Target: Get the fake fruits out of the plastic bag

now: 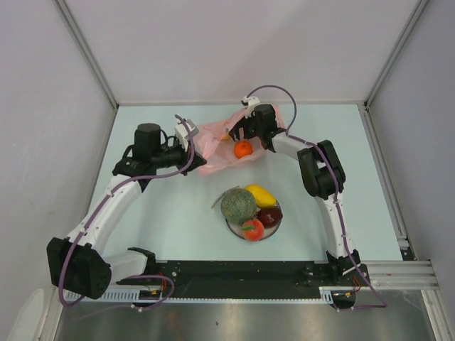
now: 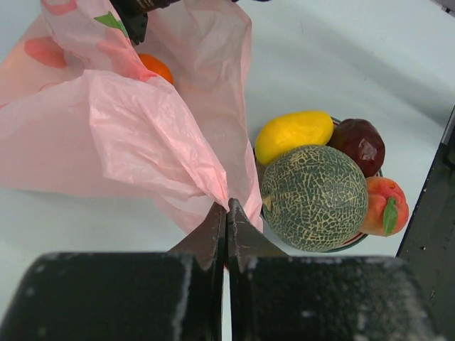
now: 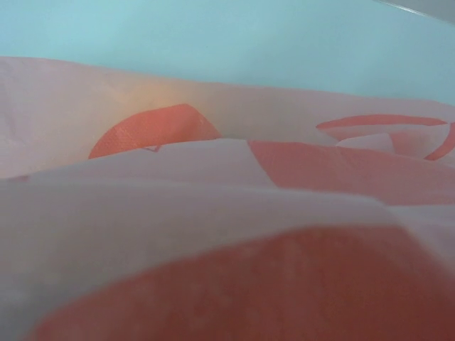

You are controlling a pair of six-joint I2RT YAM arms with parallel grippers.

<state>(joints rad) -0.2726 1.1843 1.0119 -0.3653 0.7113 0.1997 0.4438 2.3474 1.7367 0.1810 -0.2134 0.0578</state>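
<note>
The pink plastic bag [image 1: 213, 138] lies crumpled at the back of the table. My left gripper [image 2: 227, 207] is shut on a fold of the bag's film [image 2: 142, 128], also seen from above [image 1: 200, 160]. An orange ball [image 1: 243, 148] sits at the bag's mouth [image 2: 155, 67]. My right gripper [image 1: 239, 135] is just behind the ball. Its wrist view shows bag film [image 3: 227, 177] and the table top beyond it, and its fingers are hidden. On the plate [image 1: 273, 229] rest the netted melon [image 1: 238, 204], a yellow oval [image 1: 260, 195], a dark red fruit [image 1: 269, 216] and a red peach [image 1: 252, 229].
The plate of fruit stands in front of the bag, between the two arms, close to my left gripper [image 2: 313, 195]. Grey walls and rails border the table on three sides. A black strip [image 1: 242, 271] runs along the near edge.
</note>
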